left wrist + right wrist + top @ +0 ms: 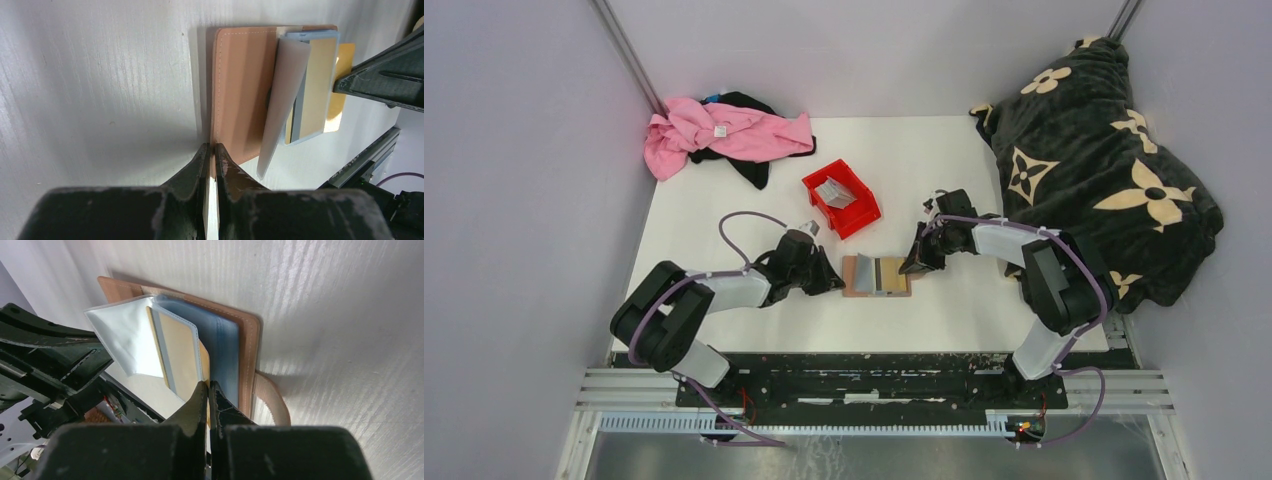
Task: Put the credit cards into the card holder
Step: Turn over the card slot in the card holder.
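The card holder (240, 90) lies open and flat on the table (944, 170) between the two tools. The left tool (210, 149) has its fingers almost together, with only a thin slit between them, and its tips are set down right at the holder's outer edge. This looks meant to pin the cover so the holder cannot slide or fold shut. Whether the tool nips the leather or merely presses on it cannot be told.

Across the holder from it, the right tool (207, 386) is fully closed, apparently on the edge of a gold card (344, 56). That card juts out past the clear sleeves (285, 100) just ahead of the tool's tips, probably so it can be fed in. The sleeves hide how deep the card sits, and which sleeve takes it is unclear. The snap tab (272, 400) lies beside the right tool's fingers.

More credit cards (834, 190) wait in a red bin (864, 218) beyond both tools. They are too small to count.
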Motion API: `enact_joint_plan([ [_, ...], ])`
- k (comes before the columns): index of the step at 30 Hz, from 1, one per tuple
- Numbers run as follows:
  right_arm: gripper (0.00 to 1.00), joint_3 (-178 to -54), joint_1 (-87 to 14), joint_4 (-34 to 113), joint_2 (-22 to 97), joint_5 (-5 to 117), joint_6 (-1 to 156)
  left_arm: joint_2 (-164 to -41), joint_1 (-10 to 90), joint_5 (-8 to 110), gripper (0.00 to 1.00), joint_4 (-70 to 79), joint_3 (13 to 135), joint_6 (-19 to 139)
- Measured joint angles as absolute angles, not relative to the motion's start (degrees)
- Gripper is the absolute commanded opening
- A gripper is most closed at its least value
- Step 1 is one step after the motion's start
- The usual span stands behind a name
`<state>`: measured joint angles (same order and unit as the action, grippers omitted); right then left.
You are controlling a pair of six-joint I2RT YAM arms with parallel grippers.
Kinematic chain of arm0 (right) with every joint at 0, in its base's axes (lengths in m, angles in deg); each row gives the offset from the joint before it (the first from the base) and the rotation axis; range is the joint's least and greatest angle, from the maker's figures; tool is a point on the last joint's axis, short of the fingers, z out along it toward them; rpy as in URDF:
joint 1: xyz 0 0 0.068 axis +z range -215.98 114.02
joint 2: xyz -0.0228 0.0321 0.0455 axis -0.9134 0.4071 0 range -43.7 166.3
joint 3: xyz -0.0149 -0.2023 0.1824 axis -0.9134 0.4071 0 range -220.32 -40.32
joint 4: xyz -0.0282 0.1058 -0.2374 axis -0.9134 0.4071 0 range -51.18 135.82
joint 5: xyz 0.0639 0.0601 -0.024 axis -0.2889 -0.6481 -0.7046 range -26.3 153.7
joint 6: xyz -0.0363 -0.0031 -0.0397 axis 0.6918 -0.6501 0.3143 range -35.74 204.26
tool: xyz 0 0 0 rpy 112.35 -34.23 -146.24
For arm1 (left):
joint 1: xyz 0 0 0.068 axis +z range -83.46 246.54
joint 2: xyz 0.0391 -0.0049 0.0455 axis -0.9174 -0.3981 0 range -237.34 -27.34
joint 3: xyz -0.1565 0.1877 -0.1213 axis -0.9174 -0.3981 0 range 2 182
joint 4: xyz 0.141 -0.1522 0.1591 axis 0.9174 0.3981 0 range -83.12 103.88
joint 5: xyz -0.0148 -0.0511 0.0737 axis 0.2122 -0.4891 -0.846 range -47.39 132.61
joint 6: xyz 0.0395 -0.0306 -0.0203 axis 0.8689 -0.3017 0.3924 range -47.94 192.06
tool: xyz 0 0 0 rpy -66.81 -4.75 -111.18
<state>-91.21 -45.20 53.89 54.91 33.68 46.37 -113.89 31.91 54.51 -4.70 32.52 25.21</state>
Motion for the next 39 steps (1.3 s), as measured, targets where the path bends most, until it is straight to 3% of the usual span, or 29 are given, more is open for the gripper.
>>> enact_joint_plan([
  [31,0.01,-102.0,-34.5,58.7,55.4,38.9,46.1,-114.9,30.8,54.7,0.12,-3.8,34.0,25.3],
  [39,0.01,-102.0,-34.5,59.2,57.2,39.9,46.2,-110.7,30.8,52.2,0.2,0.0,34.0,25.3],
])
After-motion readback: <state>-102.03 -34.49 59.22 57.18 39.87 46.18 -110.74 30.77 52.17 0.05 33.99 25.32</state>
